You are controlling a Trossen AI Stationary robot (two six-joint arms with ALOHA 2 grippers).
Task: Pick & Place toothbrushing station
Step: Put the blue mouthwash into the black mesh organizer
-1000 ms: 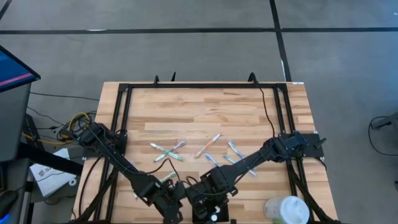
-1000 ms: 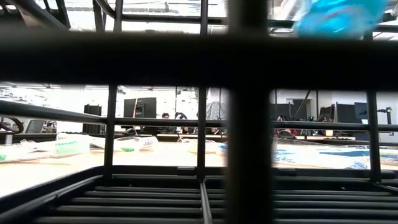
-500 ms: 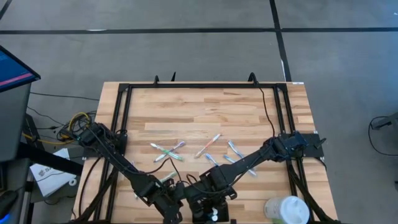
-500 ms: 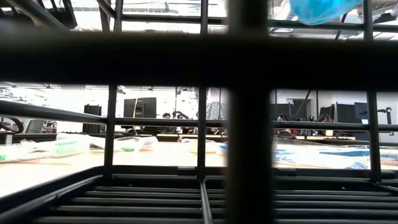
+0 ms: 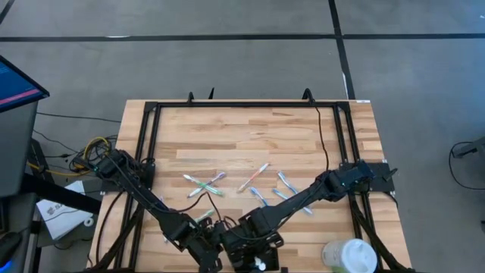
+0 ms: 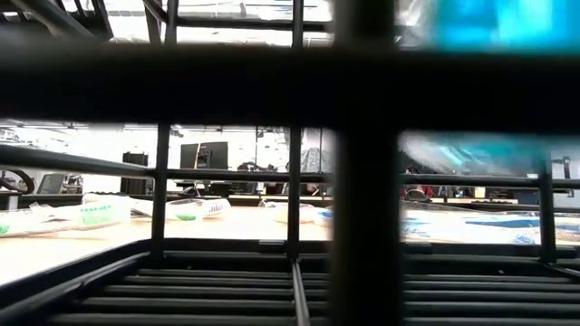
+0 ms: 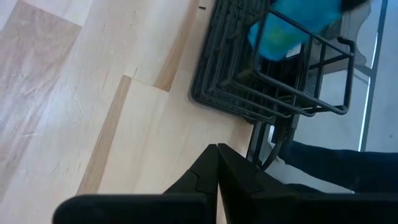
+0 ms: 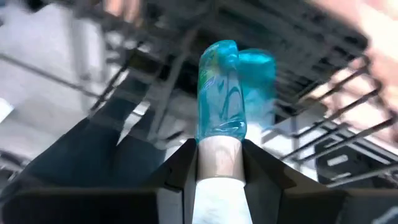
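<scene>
A grey floor (image 5: 227, 53) crossed by dark seam lines surrounds the wooden table (image 5: 250, 136). At the left edge stands a dark monitor (image 5: 15, 83) with a blue screen, and cables (image 5: 83, 152) trail beside it. Level across the table, a bright white-walled room shows dark computer screens (image 6: 204, 156), long work surfaces (image 6: 480, 222) and seated people (image 6: 241, 169) far back.
</scene>
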